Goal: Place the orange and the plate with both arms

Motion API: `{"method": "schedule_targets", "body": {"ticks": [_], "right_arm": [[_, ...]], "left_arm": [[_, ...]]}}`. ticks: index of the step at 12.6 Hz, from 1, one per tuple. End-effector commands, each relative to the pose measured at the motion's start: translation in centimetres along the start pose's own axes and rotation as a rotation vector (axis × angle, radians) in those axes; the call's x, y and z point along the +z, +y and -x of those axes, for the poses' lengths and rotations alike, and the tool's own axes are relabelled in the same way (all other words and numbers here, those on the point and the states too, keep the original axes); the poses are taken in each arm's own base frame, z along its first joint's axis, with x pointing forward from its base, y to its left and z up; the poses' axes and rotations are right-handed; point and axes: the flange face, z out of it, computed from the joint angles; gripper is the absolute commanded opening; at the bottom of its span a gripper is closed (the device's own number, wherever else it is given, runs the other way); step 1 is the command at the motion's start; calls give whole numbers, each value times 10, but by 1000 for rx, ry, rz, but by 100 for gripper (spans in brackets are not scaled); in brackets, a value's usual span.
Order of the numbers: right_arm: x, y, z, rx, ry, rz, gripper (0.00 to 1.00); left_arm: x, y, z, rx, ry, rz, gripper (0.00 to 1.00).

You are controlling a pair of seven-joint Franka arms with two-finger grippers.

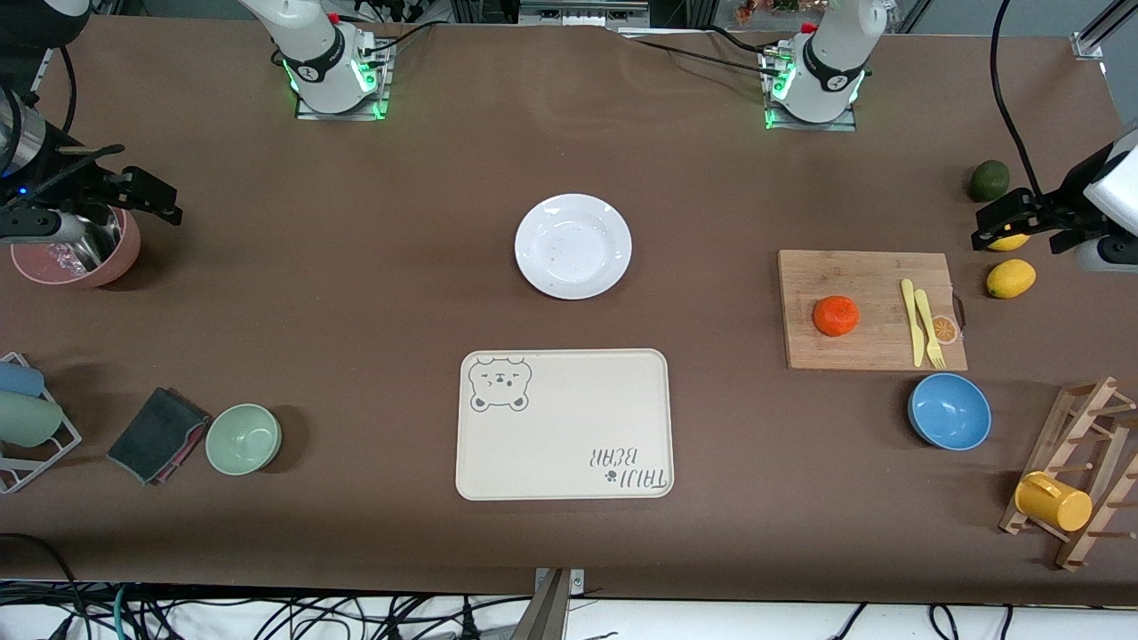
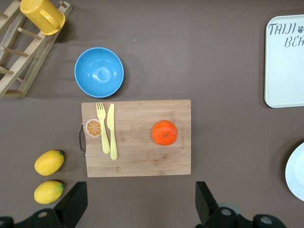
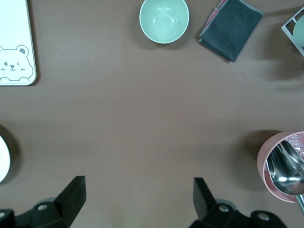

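The orange (image 1: pixel 836 316) sits on a wooden cutting board (image 1: pixel 876 351) toward the left arm's end of the table; it also shows in the left wrist view (image 2: pixel 164 132). The white plate (image 1: pixel 573 246) lies empty at the table's middle, farther from the front camera than the cream bear-print tray (image 1: pixel 564 424). Its edge shows in the left wrist view (image 2: pixel 297 173) and the right wrist view (image 3: pixel 2 159). My left gripper (image 1: pixel 1022 222) (image 2: pixel 141 202) is open and empty, high over the table beside the lemons. My right gripper (image 1: pixel 124 182) (image 3: pixel 137 197) is open and empty, high over the table beside a pink bowl.
A yellow knife and fork (image 1: pixel 920 320) lie on the board. A blue bowl (image 1: pixel 949 411), two lemons (image 1: pixel 1011 278), an avocado (image 1: pixel 989 180) and a wooden rack with a yellow cup (image 1: pixel 1053 500) stand nearby. A pink bowl (image 1: pixel 80 253), green bowl (image 1: pixel 243 438) and dark cloth (image 1: pixel 156 434) lie at the right arm's end.
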Motion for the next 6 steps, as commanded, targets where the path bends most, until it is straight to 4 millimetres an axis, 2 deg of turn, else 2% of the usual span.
{"method": "schedule_targets", "body": {"ticks": [1, 6], "right_arm": [[-2, 0, 3, -1, -2, -8, 100], [-3, -2, 2, -15, -2, -8, 100]], "left_arm": [[-5, -1, -1, 0, 2, 12, 100], [-4, -1, -1, 0, -1, 13, 100]]}}
